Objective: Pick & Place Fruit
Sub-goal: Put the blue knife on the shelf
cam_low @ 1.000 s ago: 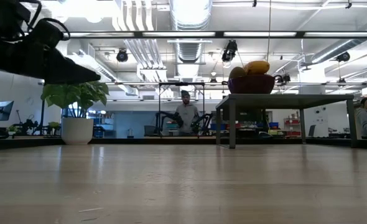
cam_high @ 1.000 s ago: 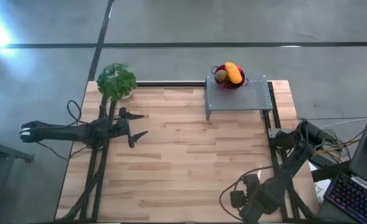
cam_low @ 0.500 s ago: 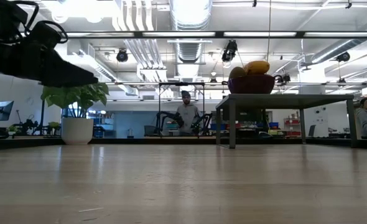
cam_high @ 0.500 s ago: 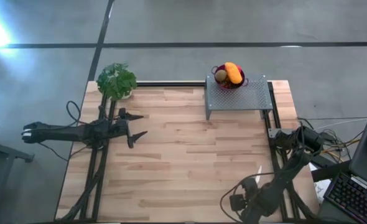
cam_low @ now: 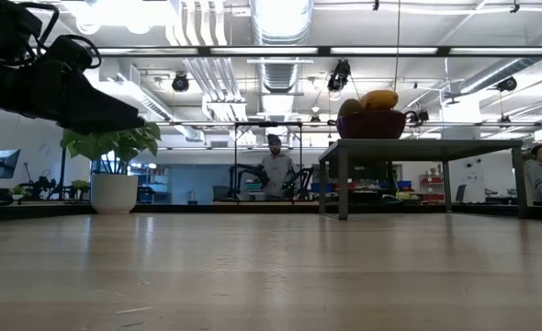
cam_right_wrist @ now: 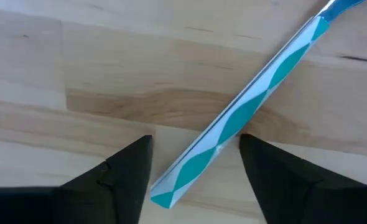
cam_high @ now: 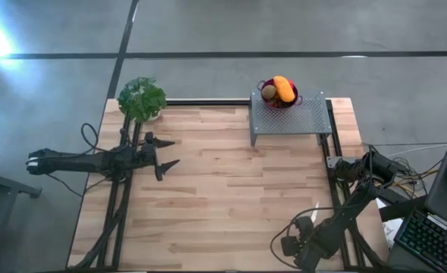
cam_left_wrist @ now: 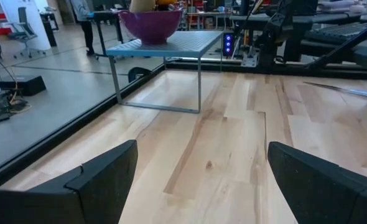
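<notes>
Fruit (cam_high: 280, 89), an oblong orange piece and brown kiwi, sits in the purple bowl (cam_high: 281, 100) on the perforated metal stand (cam_high: 290, 117); the worktop (cam_high: 231, 189) shows none left. Left gripper (cam_high: 165, 152) jaws apart; right gripper (cam_right_wrist: 196, 168) jaws apart astride a teal-and-white stick (cam_right_wrist: 246, 115).

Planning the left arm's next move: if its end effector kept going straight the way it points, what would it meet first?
Bare table lies ahead of the open left end effector; the first obstacle looks like the rack holding the bowl, though depth is unclear.

A purple bowl (cam_left_wrist: 151, 23) holds orange fruit (cam_high: 284, 89); the knife (cam_right_wrist: 246, 115) is teal-and-white patterned.
</notes>
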{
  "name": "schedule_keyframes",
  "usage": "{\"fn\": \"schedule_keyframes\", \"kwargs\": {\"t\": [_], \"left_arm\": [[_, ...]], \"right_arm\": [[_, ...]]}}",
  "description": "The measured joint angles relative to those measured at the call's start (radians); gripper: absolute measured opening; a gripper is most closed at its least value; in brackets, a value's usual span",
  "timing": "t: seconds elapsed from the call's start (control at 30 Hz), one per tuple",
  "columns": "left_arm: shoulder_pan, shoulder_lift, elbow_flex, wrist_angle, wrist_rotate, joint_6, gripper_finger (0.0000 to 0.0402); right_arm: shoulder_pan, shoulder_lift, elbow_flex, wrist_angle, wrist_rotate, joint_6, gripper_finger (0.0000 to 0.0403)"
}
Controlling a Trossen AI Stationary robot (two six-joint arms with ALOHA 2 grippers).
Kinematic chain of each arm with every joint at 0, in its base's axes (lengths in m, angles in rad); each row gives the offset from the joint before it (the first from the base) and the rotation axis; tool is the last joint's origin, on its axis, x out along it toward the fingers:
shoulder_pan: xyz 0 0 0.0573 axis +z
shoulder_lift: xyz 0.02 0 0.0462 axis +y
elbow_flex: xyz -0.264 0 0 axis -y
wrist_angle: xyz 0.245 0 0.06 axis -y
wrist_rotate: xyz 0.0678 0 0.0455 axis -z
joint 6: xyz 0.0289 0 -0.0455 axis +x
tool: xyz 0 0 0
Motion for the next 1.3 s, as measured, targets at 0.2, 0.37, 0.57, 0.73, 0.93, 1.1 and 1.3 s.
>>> {"fn": "schedule_keyframes", "kwargs": {"t": [0.2, 0.37, 0.57, 0.73, 0.93, 1.1, 1.3], "left_arm": [[0.0, 0.0, 0.002, 0.0, 0.0, -0.001, 0.0365], [0.0, 0.0, 0.002, -0.001, 0.0, -0.001, 0.0365], [0.0, 0.0, 0.002, -0.001, 0.0, -0.001, 0.0365], [0.0, 0.001, 0.002, -0.002, 0.0, 0.0, 0.0365], [0.0, 0.001, 0.002, -0.002, 0.0, 0.0, 0.0365], [0.0, 0.001, 0.002, -0.005, 0.0, 0.0, 0.0365], [0.0, 0.001, 0.002, -0.008, 0.0, 0.0, 0.0365]], "right_arm": [[0.001, 0.002, 0.005, -0.01, -0.004, -0.026, 0.017], [0.001, 0.002, -0.003, -0.01, -0.005, -0.044, 0.0096], [0.001, 0.002, 0.005, 0.001, 0.0, -0.087, 0.0029], [0.0, -0.001, 0.022, 0.008, 0.008, -0.11, 0.0029], [-0.001, -0.009, 0.094, -0.057, 0.04, -0.169, 0.003], [-0.006, -0.05, 0.16, -0.159, 0.142, -0.222, 0.003], [-0.04, -0.121, 0.242, -0.397, 0.194, -0.275, 0.0029]]}}
